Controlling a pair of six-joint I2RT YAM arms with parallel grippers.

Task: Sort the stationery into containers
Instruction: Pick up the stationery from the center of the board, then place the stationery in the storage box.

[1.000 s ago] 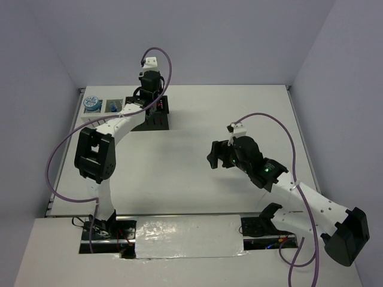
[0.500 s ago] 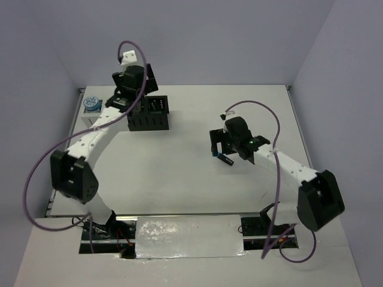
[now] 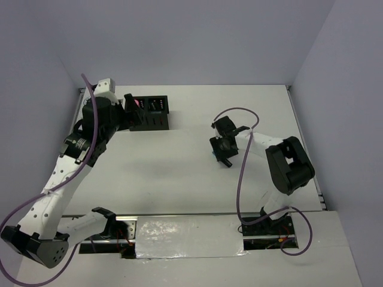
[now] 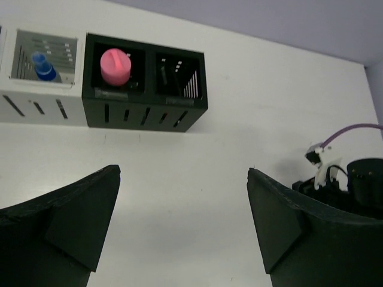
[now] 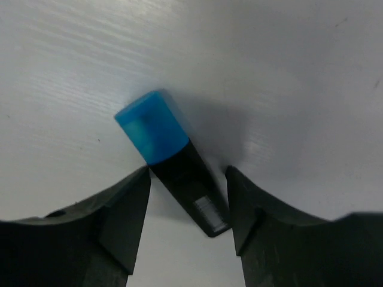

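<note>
The pick-up was judged in hand: the blue-capped highlighter (image 5: 173, 164), well right of the black boxes (image 4: 143, 115), was flanked by the narrow-set right claw (image 5: 187, 182), a firm hold not being discernible, while the left claw (image 4: 182, 200) was spread wide before those boxes; closing and lifting were called for.

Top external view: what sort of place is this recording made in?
Likely a robot lab test cell: a bare white table closed in by plain grey walls, with two arms bolted at its near edge and purple cables trailing.

Bright even light, soft shadows, glare on foil strip (image 3: 185, 236) (near edge)
</note>
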